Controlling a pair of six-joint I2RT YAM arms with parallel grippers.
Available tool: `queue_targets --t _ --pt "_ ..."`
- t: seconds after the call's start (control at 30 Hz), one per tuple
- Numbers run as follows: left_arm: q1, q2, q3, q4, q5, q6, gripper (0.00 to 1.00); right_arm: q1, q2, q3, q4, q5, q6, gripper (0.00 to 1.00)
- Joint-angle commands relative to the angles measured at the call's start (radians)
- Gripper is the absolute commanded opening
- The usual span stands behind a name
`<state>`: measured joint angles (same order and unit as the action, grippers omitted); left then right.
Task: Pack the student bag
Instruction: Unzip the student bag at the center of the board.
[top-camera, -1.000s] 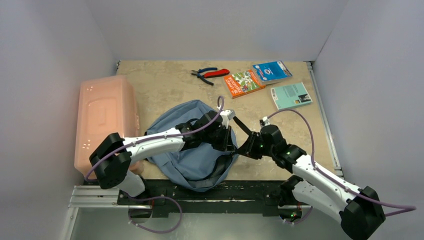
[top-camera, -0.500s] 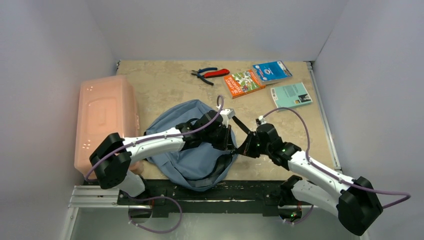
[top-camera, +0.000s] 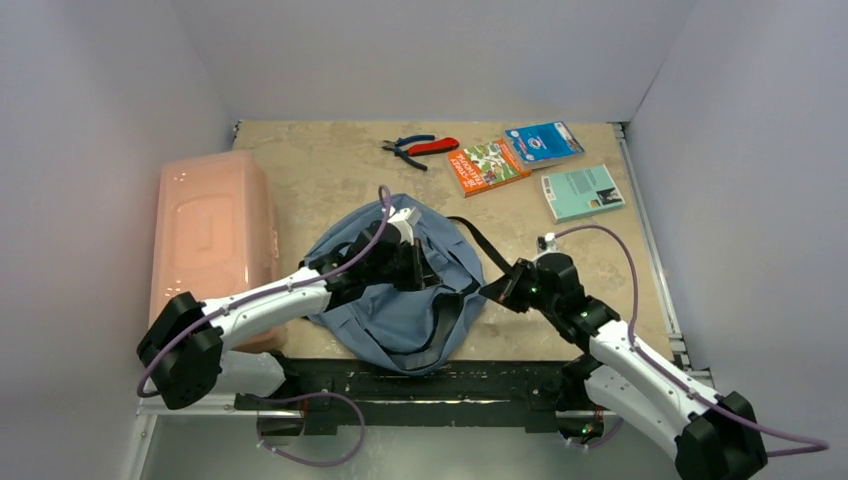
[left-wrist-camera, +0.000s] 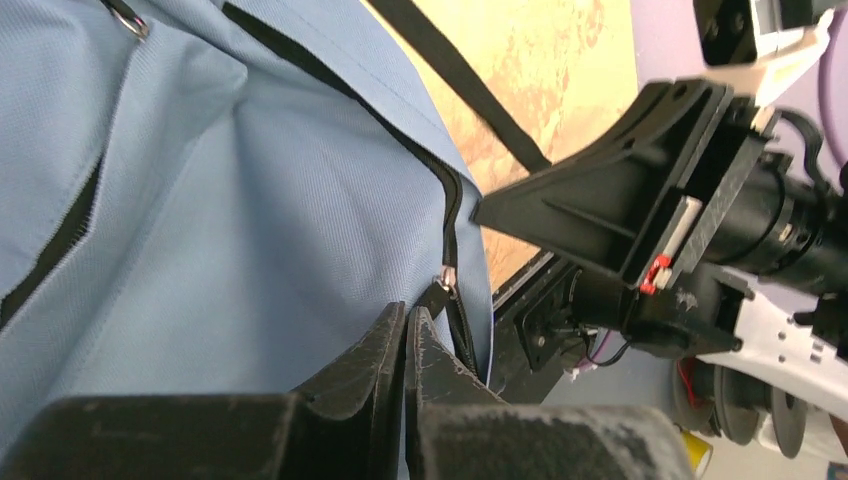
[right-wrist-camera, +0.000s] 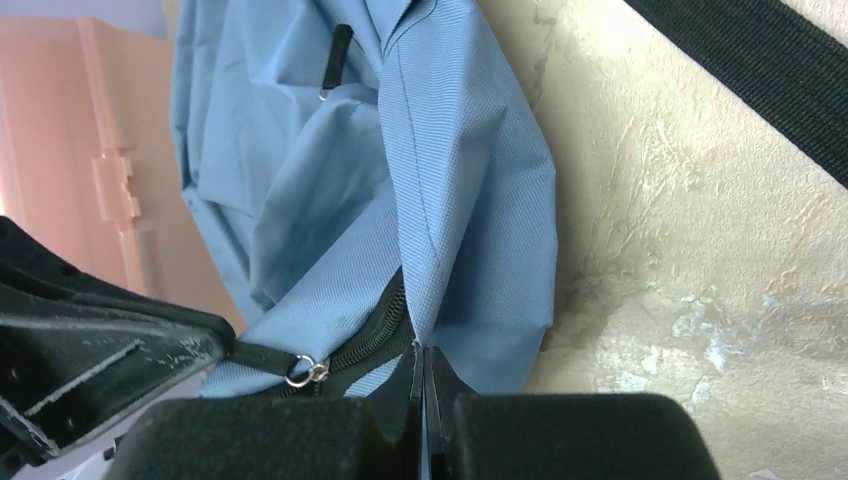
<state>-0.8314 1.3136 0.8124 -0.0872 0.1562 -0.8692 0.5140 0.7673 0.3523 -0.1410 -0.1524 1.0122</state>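
The student bag (top-camera: 392, 322), centre frame, looks soft, light and floppy, so holds belong at the zip; the left gripper (left-wrist-camera: 405, 322) clenches the zip pull (left-wrist-camera: 437, 296); the right gripper (right-wrist-camera: 424, 356) pinches adjoining fabric.

student bag (top-camera: 385, 322) mid-table | left end effector (top-camera: 428, 276) atop it | right end effector (top-camera: 489, 292) at its edge

Left arm (top-camera: 270, 296) hides student bag (top-camera: 385, 325) middle; orange book (top-camera: 486, 166) title illegible.

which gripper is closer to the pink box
Left. The left gripper is over the student bag, which lies beside the pink box. The right gripper is at the bag's opposite edge, farther from the box.
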Motion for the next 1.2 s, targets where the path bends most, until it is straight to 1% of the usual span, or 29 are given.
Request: queue_targets --t 0.0,0.03,0.07,0.1,0.13,0.2,0.3,0.37,0.47,0.57,0.67,0.73,0.83,0.87,0.9,0.93,0.97,1.0,1.07,1.17 --pt "0.016 -0.049 -0.073 0.165 0.061 0.007 0.00 -0.040 0.110 0.103 -0.089 0.009 -0.182 0.00" --pt "0.008 -0.042 -0.070 0.185 0.086 -0.002 0.00 -0.041 0.150 0.168 -0.153 0.044 -0.255 0.00" --pt "-0.005 -0.026 -0.064 0.209 0.104 -0.007 0.00 -0.040 0.175 0.217 -0.214 0.082 -0.299 0.11" --pt "-0.011 -0.014 -0.057 0.231 0.116 -0.011 0.00 -0.040 0.190 0.254 -0.252 0.080 -0.321 0.21" --pt "-0.015 0.000 -0.048 0.249 0.124 -0.018 0.00 -0.039 0.194 0.274 -0.285 0.060 -0.331 0.27" --pt "-0.016 0.025 -0.029 0.280 0.136 -0.027 0.00 -0.034 0.173 0.289 -0.344 0.017 -0.333 0.33" --pt "-0.016 0.051 0.007 0.290 0.146 -0.022 0.00 0.005 0.108 0.262 -0.361 -0.102 -0.338 0.41" --pt "-0.016 0.065 0.021 0.291 0.158 -0.021 0.00 0.081 0.085 0.243 -0.334 -0.139 -0.322 0.46" --pt "-0.016 0.082 0.031 0.293 0.175 -0.022 0.00 0.181 0.118 0.224 -0.280 -0.134 -0.274 0.48" --pt "-0.015 0.084 0.030 0.288 0.177 -0.019 0.00 0.221 0.153 0.218 -0.238 -0.099 -0.236 0.48" --pt "-0.015 0.080 0.030 0.281 0.176 -0.019 0.00 0.244 0.183 0.240 -0.248 -0.009 -0.222 0.45" --pt "-0.015 0.081 0.033 0.283 0.173 -0.017 0.00 0.262 0.199 0.253 -0.264 0.057 -0.216 0.42" --pt "-0.016 0.100 0.055 0.286 0.178 -0.015 0.00 0.277 0.217 0.259 -0.253 0.106 -0.223 0.38" --pt "-0.016 0.110 0.063 0.286 0.180 -0.015 0.00 0.280 0.225 0.264 -0.243 0.110 -0.232 0.35" --pt "-0.016 0.120 0.074 0.285 0.181 -0.015 0.00 0.284 0.237 0.271 -0.240 0.115 -0.242 0.30" --pt "-0.015 0.135 0.088 0.284 0.182 -0.016 0.00 0.291 0.248 0.280 -0.241 0.117 -0.253 0.21" --pt "-0.015 0.148 0.101 0.280 0.182 -0.016 0.00 0.298 0.259 0.288 -0.243 0.119 -0.266 0.07" --pt "-0.016 0.167 0.121 0.266 0.179 -0.017 0.00 0.308 0.267 0.294 -0.256 0.129 -0.273 0.00" --pt "-0.015 0.208 0.179 0.210 0.156 -0.010 0.00 0.336 0.276 0.298 -0.282 0.147 -0.277 0.00" --pt "-0.006 0.303 0.299 0.111 0.085 0.001 0.00 0.378 0.275 0.287 -0.322 0.144 -0.247 0.00"
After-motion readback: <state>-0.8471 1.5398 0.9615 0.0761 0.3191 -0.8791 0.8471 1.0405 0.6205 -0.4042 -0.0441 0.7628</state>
